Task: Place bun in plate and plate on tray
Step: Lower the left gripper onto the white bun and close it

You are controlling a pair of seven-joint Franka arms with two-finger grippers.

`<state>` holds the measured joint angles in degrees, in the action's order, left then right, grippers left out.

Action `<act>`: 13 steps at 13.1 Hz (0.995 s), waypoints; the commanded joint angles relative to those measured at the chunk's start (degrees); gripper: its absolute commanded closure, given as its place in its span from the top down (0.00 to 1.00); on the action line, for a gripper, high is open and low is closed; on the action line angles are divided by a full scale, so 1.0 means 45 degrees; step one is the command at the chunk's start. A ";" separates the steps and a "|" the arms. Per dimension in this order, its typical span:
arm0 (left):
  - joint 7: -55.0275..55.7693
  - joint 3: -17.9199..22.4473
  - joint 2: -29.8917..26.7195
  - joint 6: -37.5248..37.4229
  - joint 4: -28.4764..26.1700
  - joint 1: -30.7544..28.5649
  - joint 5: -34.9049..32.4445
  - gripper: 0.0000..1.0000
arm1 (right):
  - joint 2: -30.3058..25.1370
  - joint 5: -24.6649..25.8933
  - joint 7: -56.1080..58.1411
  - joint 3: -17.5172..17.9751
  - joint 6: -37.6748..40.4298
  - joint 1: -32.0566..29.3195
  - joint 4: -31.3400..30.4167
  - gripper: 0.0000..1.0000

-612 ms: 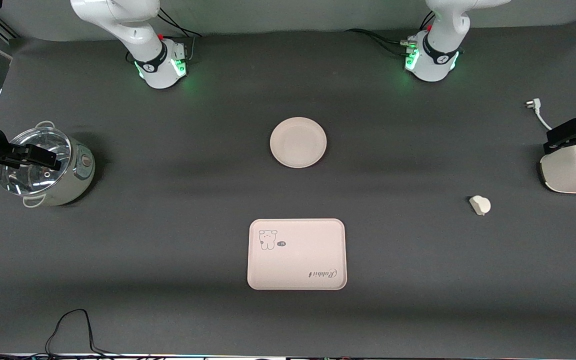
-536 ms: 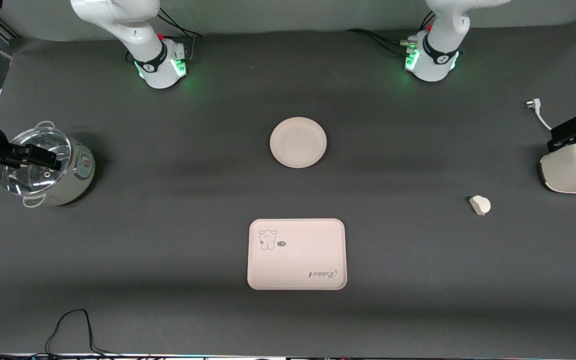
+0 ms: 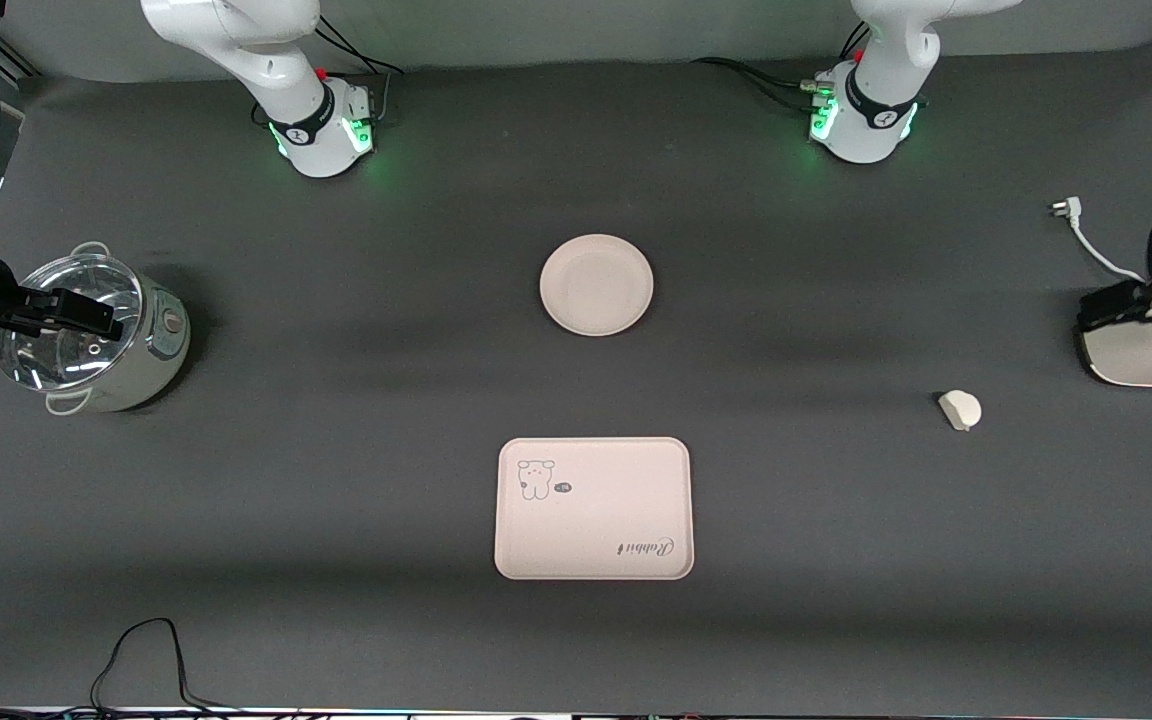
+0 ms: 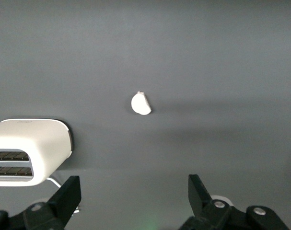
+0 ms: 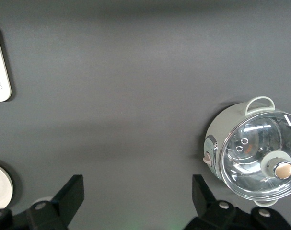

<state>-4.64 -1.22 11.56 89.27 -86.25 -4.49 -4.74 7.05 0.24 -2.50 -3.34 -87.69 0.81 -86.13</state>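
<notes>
Your left end effector [image 3: 1126, 305] has just slid a little lower along the toaster [image 3: 1151, 355] at the left arm's end of the desk [image 3: 356, 500]; half a second ago its black body sat higher over that toaster. Its fingers [image 4: 68, 196] stand spread wide with nothing between them, and its wrist view looks straight down on the bun [image 4: 141, 103]. I read that as the first step starting: the left arm is lining up on the bun, but it has not come down yet.

Your right end effector [image 3: 56, 312] hangs over the glass-lidded pot [image 3: 96, 335] at the right arm's end of the desk, unchanged over the same span, its fingers [image 5: 71, 194] also apart and empty. That arm is waiting.

Nothing of the task's own has shifted. The bun lies on the bare desk near the toaster, slightly nearer the front camera than it, well apart from everything else. The plate [image 3: 596, 285] sits empty mid-desk, and the tray [image 3: 593, 508] lies nearer the front camera than the plate, also empty. Both placements are undone.
</notes>
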 commanded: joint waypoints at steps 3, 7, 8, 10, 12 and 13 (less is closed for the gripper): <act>0.0074 0.0814 0.0126 0.5068 -0.4883 0.0040 -0.0332 0.99 | -0.0277 -0.0015 0.0204 0.0039 0.0034 -0.0044 -0.0196 1.00; 0.0133 0.1130 0.1080 0.9589 -0.7490 0.0021 -0.0099 1.00 | -0.0336 -0.0015 0.0223 0.0039 0.0054 -0.0044 -0.0197 1.00; 0.0152 0.1130 0.1431 1.0583 -0.7840 0.0001 -0.0079 1.00 | -0.0394 -0.0015 0.0223 0.0039 0.0112 -0.0044 -0.0196 1.00; 0.0696 0.1130 0.2038 1.1644 -0.8175 0.0098 0.0426 0.99 | -0.0492 -0.0015 0.0223 0.0020 0.0113 -0.0063 -0.0235 1.00; 0.0914 0.1130 0.2624 1.2364 -0.8195 0.0312 0.0644 0.99 | -0.0531 -0.0015 0.0223 0.0020 0.0113 -0.0063 -0.0216 1.00; 0.0914 0.1130 0.2916 1.2776 -0.8196 0.0333 0.0644 0.99 | -0.0531 -0.0015 0.0223 0.0020 0.0132 -0.0063 -0.0235 1.00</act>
<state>-1.91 3.41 23.26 143.68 -122.81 -4.28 -2.67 6.02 0.24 -2.50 -3.34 -87.58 0.81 -86.15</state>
